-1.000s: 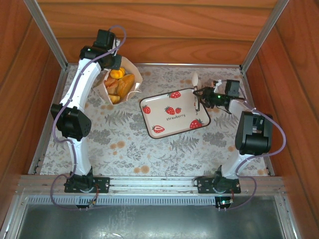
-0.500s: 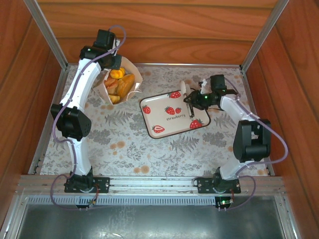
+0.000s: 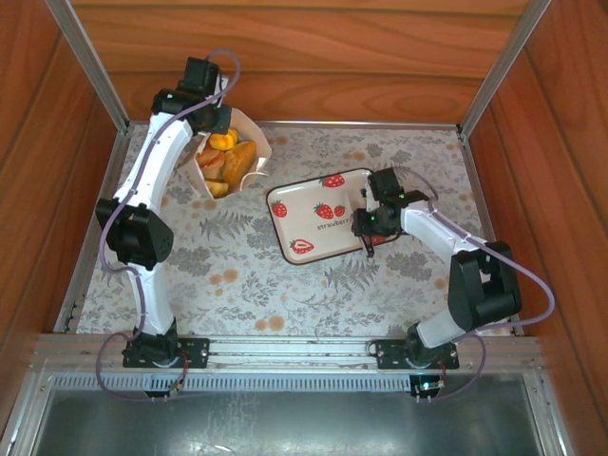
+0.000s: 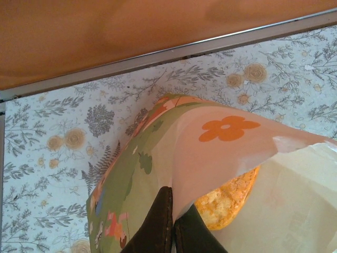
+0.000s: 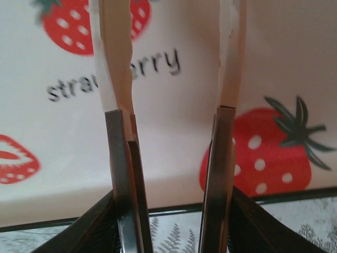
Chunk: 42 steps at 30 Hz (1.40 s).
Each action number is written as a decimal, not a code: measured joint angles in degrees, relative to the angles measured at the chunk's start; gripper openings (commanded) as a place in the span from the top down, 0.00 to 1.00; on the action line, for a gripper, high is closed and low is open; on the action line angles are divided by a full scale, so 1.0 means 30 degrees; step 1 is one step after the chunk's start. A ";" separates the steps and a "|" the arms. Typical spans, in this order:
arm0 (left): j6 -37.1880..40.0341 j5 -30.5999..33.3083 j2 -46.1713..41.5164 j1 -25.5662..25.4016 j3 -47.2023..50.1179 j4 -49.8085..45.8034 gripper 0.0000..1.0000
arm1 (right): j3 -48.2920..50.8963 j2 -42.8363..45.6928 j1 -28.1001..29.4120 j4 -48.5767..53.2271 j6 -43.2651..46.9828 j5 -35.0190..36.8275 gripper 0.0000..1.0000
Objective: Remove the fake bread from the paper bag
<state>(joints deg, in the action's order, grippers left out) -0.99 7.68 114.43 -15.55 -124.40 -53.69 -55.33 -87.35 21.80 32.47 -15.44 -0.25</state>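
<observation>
The paper bag (image 3: 256,144) stands open at the back left, white inside and flower-printed outside (image 4: 131,179). Several pieces of golden fake bread (image 3: 234,161) lie in it; one piece (image 4: 229,203) shows under the rim. My left gripper (image 3: 218,118) is shut on the bag's rim, its dark fingers (image 4: 158,221) pinching the paper. My right gripper (image 3: 369,228) hangs low over the right end of the strawberry tray (image 3: 294,204). It holds a pair of tongs (image 5: 113,63), whose beige arms stand apart with nothing between them.
The strawberry tray (image 5: 174,153) lies bare in the middle of the flowered tablecloth (image 3: 266,294). Wooden walls and a metal frame (image 3: 285,123) close in the back and sides, just behind the bag.
My right arm has swung from the back right corner forward and left, and now hangs low over the tray's right end. The left arm and the bag have not moved.
</observation>
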 measured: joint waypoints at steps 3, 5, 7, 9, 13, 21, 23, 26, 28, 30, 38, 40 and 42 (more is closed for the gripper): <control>-0.0044 0.0000 -0.0189 0.0000 0.0277 -0.0007 1.00 | 0.0692 0.0138 0.0525 -0.0648 -0.0321 0.0736 0.44; -0.0051 0.0000 -0.0321 0.0000 0.0481 0.0051 1.00 | 0.0874 0.0124 0.0787 -0.1158 -0.0525 0.1100 0.44; -0.0058 0.0000 -0.0408 0.0000 0.0612 0.0058 1.00 | 0.0933 0.0058 0.0954 -0.1683 -0.0699 0.1362 0.43; -0.0066 0.0000 -0.0517 0.0000 0.0765 0.0073 1.00 | 0.0933 -0.0168 0.1020 -0.2251 -0.0860 0.1603 0.43; -0.0102 -0.0015 -0.0619 0.0000 0.0947 0.0160 1.00 | 0.0925 -0.1304 0.1115 -0.3198 -0.1253 0.2120 0.40; -0.0117 -0.0109 -0.0729 0.0000 0.1188 0.0364 1.00 | 0.1049 -0.2739 0.1800 -0.4000 -0.2098 0.3475 0.34; -0.0109 -0.0153 -0.0736 0.0000 0.1209 0.0379 1.00 | 0.1144 -0.2885 0.2113 -0.4233 -0.2455 0.3912 0.32; -0.0109 -0.0160 -0.0758 0.0000 0.1209 0.0386 1.00 | 0.1428 -0.2892 0.2368 -0.4641 -0.2798 0.4430 0.30; -0.0109 -0.0168 -0.0765 0.0000 0.1209 0.0393 1.00 | 0.1552 -0.2892 0.2514 -0.4860 -0.2958 0.4685 0.28; -0.0109 -0.0168 -0.0765 0.0000 0.1209 0.0393 1.00 | 0.1668 -0.2878 0.2659 -0.5034 -0.3075 0.4954 0.27; -0.0109 -0.0175 -0.0801 0.0000 0.1209 0.0408 1.00 | 0.2062 -0.2630 0.3002 -0.5195 -0.3657 0.5683 0.16; -0.0102 -0.0175 -0.0838 0.0000 0.1209 0.0408 1.00 | 0.2157 -0.2579 0.3045 -0.5275 -0.3752 0.5785 0.17; -0.0102 -0.0182 -0.0867 0.0000 0.1217 0.0408 1.00 | 0.2215 -0.2543 0.3126 -0.5340 -0.3869 0.5872 0.19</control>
<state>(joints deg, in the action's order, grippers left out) -1.30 7.14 111.83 -15.55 -120.75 -52.47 -48.69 -94.98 31.18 16.45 -27.05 17.37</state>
